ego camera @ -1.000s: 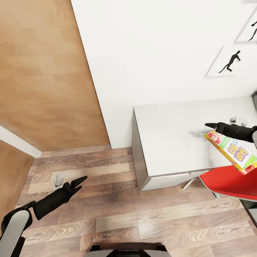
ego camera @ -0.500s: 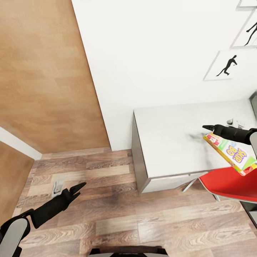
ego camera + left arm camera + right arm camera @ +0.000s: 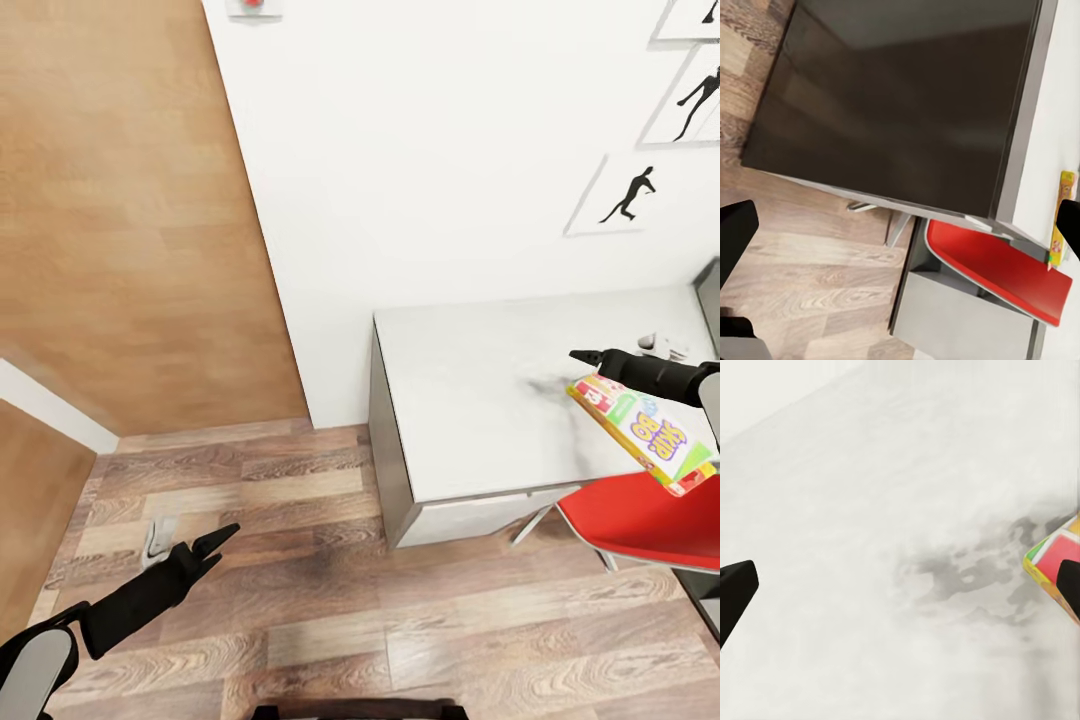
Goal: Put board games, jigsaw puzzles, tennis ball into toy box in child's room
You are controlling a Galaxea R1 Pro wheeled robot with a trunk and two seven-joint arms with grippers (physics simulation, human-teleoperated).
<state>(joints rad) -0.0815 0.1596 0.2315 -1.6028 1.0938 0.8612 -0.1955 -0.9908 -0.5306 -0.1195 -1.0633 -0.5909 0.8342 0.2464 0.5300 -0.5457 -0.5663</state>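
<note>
Two arms are showing in the head view. The right gripper is reaching out over the pale top of the table, and the Skip-Bo game box is lying on the table just under that arm, its near end at the table's edge by the red chair. From the head view I cannot tell whether the fingers are pinching the box or how wide they are standing; in the right wrist view the two dark fingertips are sitting at opposite edges with the table top between them, and a corner of the game box is lying against the one on that side. A faint grey shadow is falling on the table beside the box.

The left gripper is hovering low over the wood-plank floor at the near left, well apart from the table. Its fingers are looking slightly parted and are carrying nothing. In the left wrist view the dark side panel of the table is showing, with the red chair beside it and the thin edge of the game box above the chair.

Black silhouette pictures are hanging on the white wall behind the table. A wooden door is standing at the far left.
</note>
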